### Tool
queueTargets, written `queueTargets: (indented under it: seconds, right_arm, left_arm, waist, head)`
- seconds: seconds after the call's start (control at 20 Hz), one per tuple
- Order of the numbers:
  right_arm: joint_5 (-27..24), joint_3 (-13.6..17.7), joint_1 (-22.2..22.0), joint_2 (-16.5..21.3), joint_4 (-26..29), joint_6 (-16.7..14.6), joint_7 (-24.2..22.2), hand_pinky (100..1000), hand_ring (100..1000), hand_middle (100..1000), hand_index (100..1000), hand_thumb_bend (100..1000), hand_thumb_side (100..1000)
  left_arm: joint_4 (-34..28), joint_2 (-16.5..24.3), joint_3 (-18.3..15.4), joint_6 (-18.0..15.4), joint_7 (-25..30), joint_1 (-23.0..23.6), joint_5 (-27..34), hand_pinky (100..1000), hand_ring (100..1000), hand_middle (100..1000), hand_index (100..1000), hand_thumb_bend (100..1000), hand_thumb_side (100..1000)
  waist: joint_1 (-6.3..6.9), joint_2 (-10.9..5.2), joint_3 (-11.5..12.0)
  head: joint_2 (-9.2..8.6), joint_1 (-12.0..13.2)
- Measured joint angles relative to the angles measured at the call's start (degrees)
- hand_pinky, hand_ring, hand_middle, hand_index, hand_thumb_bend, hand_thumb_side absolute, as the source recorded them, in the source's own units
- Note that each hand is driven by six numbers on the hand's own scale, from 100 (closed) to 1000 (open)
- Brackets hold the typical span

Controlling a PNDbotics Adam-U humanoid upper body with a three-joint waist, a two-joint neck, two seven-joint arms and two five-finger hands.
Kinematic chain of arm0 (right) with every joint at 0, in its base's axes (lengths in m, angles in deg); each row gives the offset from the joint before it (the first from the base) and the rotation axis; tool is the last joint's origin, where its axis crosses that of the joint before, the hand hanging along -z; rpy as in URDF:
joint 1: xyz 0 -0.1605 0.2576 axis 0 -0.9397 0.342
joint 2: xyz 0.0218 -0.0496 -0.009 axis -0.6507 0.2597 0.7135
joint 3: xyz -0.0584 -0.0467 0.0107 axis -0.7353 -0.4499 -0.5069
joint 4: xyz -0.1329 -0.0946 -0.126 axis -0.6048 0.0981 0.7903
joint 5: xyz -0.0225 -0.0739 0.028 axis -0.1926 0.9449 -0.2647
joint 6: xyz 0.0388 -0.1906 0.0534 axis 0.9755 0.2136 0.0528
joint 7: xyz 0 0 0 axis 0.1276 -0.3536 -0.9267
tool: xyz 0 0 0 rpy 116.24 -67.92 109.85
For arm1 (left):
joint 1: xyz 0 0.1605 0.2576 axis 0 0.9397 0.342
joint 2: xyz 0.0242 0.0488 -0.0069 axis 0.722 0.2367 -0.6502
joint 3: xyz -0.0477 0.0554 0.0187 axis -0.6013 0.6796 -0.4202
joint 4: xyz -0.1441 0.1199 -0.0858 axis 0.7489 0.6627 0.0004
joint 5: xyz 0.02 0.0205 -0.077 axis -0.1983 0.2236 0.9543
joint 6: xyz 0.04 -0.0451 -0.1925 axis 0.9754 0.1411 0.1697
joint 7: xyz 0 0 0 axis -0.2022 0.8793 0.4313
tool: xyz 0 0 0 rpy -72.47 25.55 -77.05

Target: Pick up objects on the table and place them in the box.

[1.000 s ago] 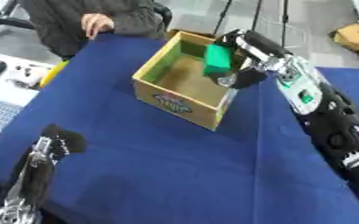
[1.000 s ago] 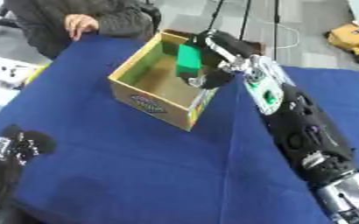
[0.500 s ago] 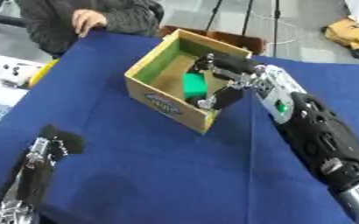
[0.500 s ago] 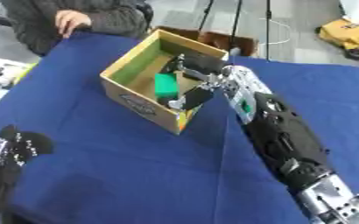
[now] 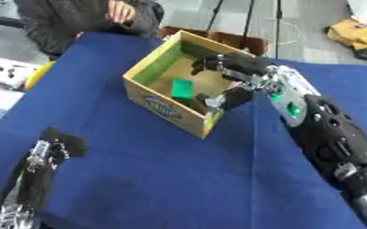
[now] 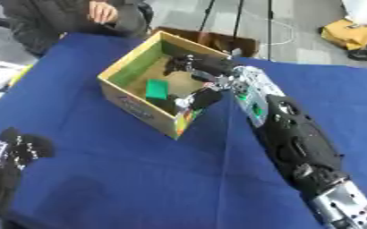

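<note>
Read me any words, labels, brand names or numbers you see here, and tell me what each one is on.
No text can be read.
Box: a dark oval label on its front wall, too blurred to read.
Right hand: small green spots on the forearm behind it, no letters to make out.
Green object in the box: no marking shows.

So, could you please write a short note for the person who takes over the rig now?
Right hand: over the open box, fingers spread, holding nothing.
Left hand: idle at the lower left on the blue table, fingers relaxed.
Done: the green block lies on the box floor.
Left: lift the right hand out. No other loose object shows on the table in these views.
</note>
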Motion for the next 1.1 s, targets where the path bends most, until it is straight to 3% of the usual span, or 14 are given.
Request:
queueTargets:
  seconds: [0.25,0.45,0.55,0.6,0.65,0.85,1.1]
  right_arm:
    - [-5.6,0.2,-1.1,0.7,3.5,2.3,3.8,714,759,736,804,100,556]
    - [-18.8,0.6,-4.1,2.7,10.3,6.9,7.9,676,742,734,801,100,583]
    - [-26.8,0.6,-7.6,4.6,15.7,9.4,9.0,666,744,758,816,100,648]
    - [-30.9,0.6,-9.6,5.6,18.5,10.7,9.2,663,748,772,825,100,812]
    - [-35.5,0.6,-12.1,6.9,21.6,12.1,9.3,659,748,773,826,100,695]
    - [-51.4,2.1,-22.6,11.6,33.2,17.2,9.3,646,740,762,817,100,784]
    - [-62.5,7.3,-34.0,12.1,42.4,22.2,12.5,621,709,716,788,100,865]
  left_arm:
    - [0.0,0.0,-0.1,0.0,-0.1,0.4,0.0,672,635,563,616,383,1000]
    - [0.2,0.0,-1.0,0.0,-0.8,1.5,-0.1,672,635,564,616,385,1000]
    - [0.3,0.0,-1.6,0.0,-1.4,1.8,-0.2,673,635,565,616,384,1000]
    - [0.3,0.1,-1.8,-0.1,-1.6,2.0,-0.2,673,635,564,616,402,990]
    - [0.3,0.1,-2.1,-0.1,-1.8,2.0,-0.2,673,637,566,616,386,1000]
    - [0.3,0.1,-3.2,-0.1,-2.9,2.0,-0.3,673,638,567,616,386,1000]
    - [0.3,0.2,-4.6,-0.1,-4.4,2.5,-0.4,674,640,569,616,384,1000]
  waist:
    - [0.62,-0.25,-2.8]
    - [1.66,-1.03,-7.4]
    - [2.01,-1.12,-9.7]
    - [2.1,-1.12,-10.8]
    - [2.17,-1.12,-11.9]
    - [2.75,-1.12,-15.6]
    - [3.56,-1.37,-17.9]
  head:
    - [0.02,0.6]
    - [0.12,3.0]
    - [0.14,4.2]
    - [0.14,4.9]
    - [0.14,5.6]
    - [0.13,8.1]
    - [0.12,10.0]
